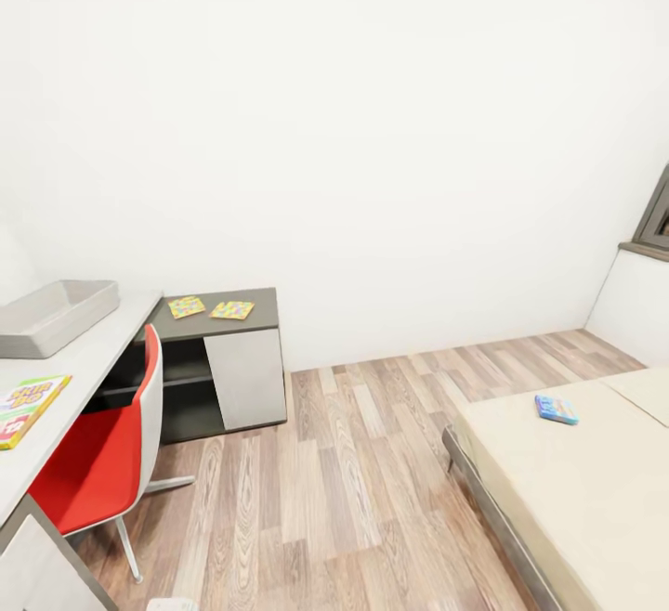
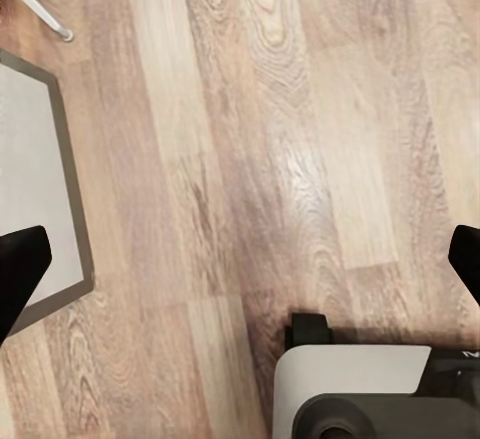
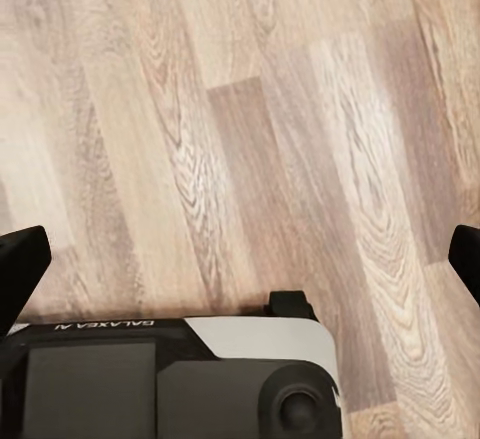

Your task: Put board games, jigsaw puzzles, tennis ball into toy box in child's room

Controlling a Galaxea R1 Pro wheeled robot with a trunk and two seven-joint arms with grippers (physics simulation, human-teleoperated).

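- Left claw [image 2: 240, 259]: fingers [image 2: 20, 269] spread wide at the edges of the left wrist view, nothing between them, plank floor [image 2: 250, 139] below, robot base [image 2: 360, 389] just under. Released.
- Right claw [image 3: 240, 259]: same story, fingertips [image 3: 20, 264] wide apart, empty, pointed at bare floor.
- Toy box [image 1: 51, 314]: pale grey bin on the far end of the worktop [image 1: 84, 370], by the wall; can't see inside from here.
- SKIP-BO board game [image 1: 28, 407]: flat on the worktop near edge, nearer the robot than the bin. Probably light, stiff card, slick print; too flat to pinch from above, so I'd slide it over the edge & grip the overhang.
- 2 jigsaw puzzles [image 1: 186, 306] [image 1: 232, 310]: side by side on the dark top of the low cabinet [image 1: 223, 360], apart from each other. Thin, likely light & rigid; take by an edge, maybe drag to the cabinet lip first.
- Blue board game [image 1: 556, 409]: on the bed [image 1: 557, 490], well apart from the worktop. Soft mattress should give, so pressing one finger under an edge looks feasible.
- Red chair [image 1: 93, 462] tucked at the worktop, may crowd the approach.
- Tennis ball & 3rd game: not made out.
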